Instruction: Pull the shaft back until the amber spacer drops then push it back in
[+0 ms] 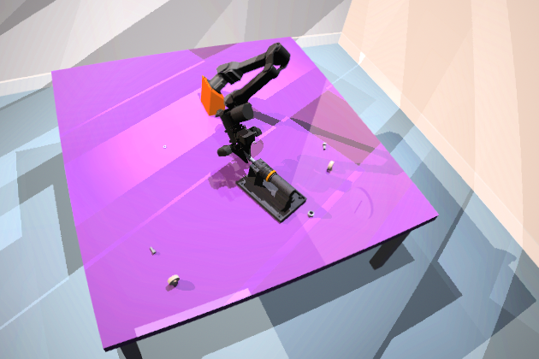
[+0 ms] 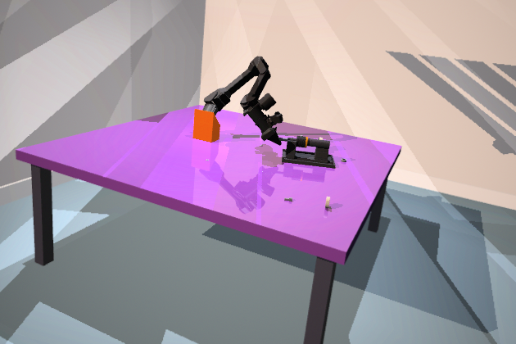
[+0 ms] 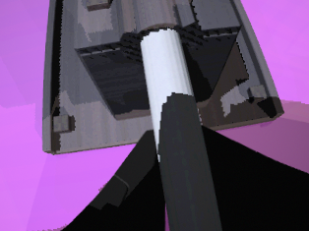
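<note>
My gripper [image 1: 248, 160] [image 2: 280, 142] is shut on the pale shaft [image 3: 167, 67], just outside the near support of the dark fixture. In the wrist view a length of bare shaft runs from the fingers into that support. The amber spacer [image 1: 270, 175] [image 2: 306, 141] is up on the shaft line, between dark spacers and the big dark housing block [image 1: 284, 187] [image 2: 320, 143]. Any gap beside it is too small to tell. The wrist view does not show the amber spacer or the far end of the housing.
The fixture's base plate [image 1: 265, 207] [image 3: 98, 132] rests on the purple table [image 1: 134, 197] [image 2: 150, 172]. A nut [image 1: 310, 213] [image 2: 343, 160] lies beyond its far end. A bolt [image 1: 323, 145] and a cream ring [image 1: 330, 165] lie to one side; another bolt [image 1: 152, 250] [image 2: 288, 199] and ring [image 1: 173, 280] [image 2: 328, 202] lie farther off.
</note>
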Tool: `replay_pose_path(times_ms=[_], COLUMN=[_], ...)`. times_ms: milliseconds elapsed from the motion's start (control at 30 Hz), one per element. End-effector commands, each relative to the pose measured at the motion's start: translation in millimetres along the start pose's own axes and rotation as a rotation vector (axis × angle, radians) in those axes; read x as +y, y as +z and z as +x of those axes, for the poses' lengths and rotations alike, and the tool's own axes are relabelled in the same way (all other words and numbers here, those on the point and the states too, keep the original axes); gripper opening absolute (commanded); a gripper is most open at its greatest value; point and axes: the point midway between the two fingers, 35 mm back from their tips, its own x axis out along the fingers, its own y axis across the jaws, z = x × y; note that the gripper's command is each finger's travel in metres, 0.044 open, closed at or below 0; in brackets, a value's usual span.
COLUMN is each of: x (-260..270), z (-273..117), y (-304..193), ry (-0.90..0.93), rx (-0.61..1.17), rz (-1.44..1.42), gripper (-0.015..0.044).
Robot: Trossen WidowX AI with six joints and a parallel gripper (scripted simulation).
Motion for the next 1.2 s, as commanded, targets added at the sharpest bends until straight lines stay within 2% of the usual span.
replay_pose_path(times_ms=[0, 1167], x=[0.5, 0.4], z=[-0.7, -2.8], y=[-0.5, -2.7], ry=[0.004, 0.003], rx=[0.0, 0.0], rz=[-0.003, -0.003], gripper=[0.0, 0.0])
